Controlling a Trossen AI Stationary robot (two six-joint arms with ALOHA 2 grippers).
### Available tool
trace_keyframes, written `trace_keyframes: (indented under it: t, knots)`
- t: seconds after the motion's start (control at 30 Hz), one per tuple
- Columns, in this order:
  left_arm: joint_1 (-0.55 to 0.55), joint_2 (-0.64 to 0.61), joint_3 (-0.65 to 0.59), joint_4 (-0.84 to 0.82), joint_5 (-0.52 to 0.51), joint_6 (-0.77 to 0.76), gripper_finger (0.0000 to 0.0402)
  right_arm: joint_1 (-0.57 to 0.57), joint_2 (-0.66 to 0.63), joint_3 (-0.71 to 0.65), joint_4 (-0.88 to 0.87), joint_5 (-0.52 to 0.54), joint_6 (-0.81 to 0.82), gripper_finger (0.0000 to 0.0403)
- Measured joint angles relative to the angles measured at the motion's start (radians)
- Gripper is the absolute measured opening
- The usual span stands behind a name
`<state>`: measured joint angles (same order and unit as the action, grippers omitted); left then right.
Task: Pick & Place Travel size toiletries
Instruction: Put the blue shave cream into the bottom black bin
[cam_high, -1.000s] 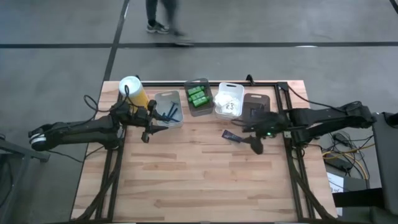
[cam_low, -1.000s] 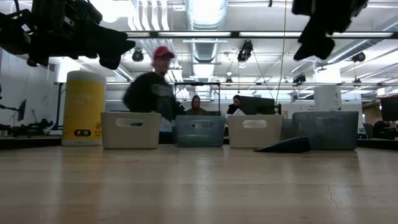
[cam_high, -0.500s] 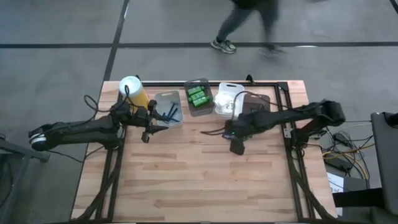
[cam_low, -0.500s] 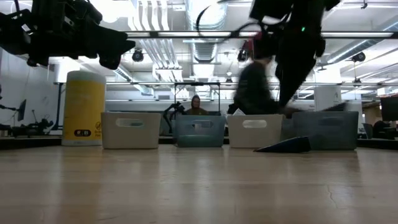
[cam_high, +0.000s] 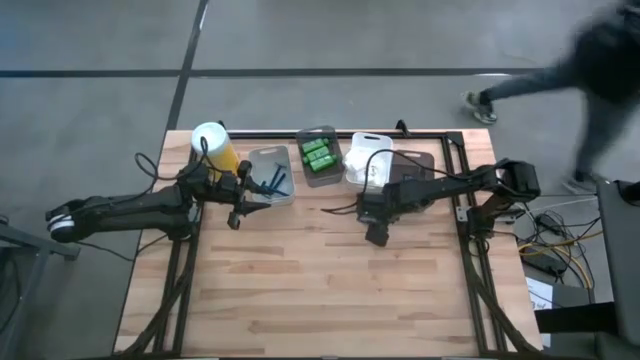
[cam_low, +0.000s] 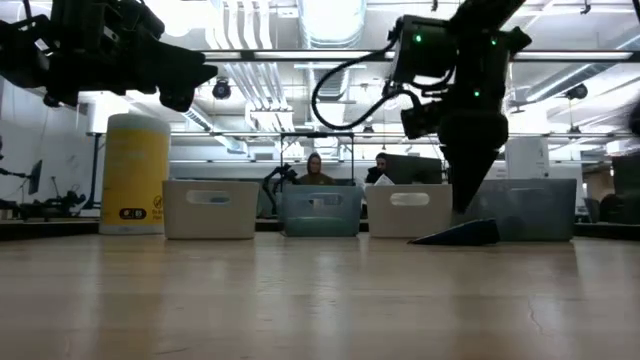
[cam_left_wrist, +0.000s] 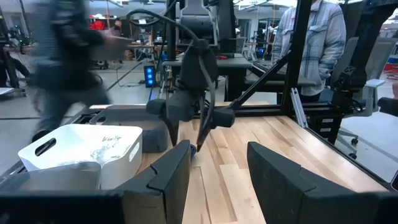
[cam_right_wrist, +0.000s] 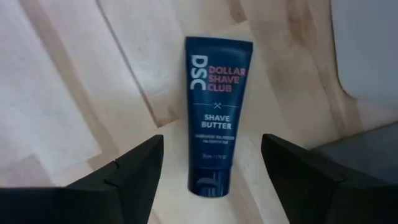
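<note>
Dark blue shave-butter sachet (cam_right_wrist: 213, 118) flat on table

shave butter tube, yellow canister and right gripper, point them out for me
shave butter tube (cam_right_wrist: 216, 118), right wrist view, middle of its printed face
yellow canister (cam_low: 136, 176), low view, middle of its yellow body
right gripper (cam_right_wrist: 211, 165), right wrist view, midway between its fingertips

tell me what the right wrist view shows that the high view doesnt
Only the right wrist view shows the flat dark blue shave butter tube lying on the wooden table, its printed label readable, framed between the right gripper's open fingers. Only the high view shows the whole layout: the tall yellow canister, the row of four small bins, the waiting left gripper near the canister, and a person walking past. Both show the light wooden tabletop and the right gripper poised above it.
</note>
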<state>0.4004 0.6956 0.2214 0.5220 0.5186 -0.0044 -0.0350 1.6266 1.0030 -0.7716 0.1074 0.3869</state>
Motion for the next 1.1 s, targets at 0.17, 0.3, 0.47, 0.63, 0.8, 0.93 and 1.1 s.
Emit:
trace_keyframes:
  t: [0.17, 0.3, 0.47, 0.63, 0.8, 0.93, 1.1]
  knots:
    - [0.0, 0.0, 0.0, 0.0, 0.0, 0.0, 0.0165, -0.013, 0.019, -0.034, 0.046, 0.001, 0.002, 0.0252]
    - [0.0, 0.0, -0.001, 0.0, 0.0, 0.0, 0.0165, -0.015, 0.056, -0.051, 0.074, 0.01, -0.002, 0.0242]
    - [0.0, 0.0, -0.016, -0.001, 0.0, 0.0, 0.0165, -0.019, 0.104, -0.058, 0.08, 0.027, -0.032, 0.0232]
    - [0.0, 0.001, -0.032, -0.003, 0.0, 0.0, 0.0165, -0.019, 0.132, -0.059, 0.099, 0.026, -0.052, 0.0225]
    - [0.0, 0.005, -0.032, -0.007, 0.0, 0.0, 0.0165, -0.018, 0.143, -0.06, 0.113, 0.018, -0.088, 0.0216]
    - [0.0, 0.005, -0.032, -0.008, 0.0, 0.0, 0.0165, -0.019, 0.144, -0.061, 0.12, -0.001, -0.123, 0.0201]
    - [0.0, 0.005, -0.032, -0.008, 0.0, 0.0, 0.0165, -0.019, 0.145, -0.062, 0.127, -0.02, -0.195, 0.0167]
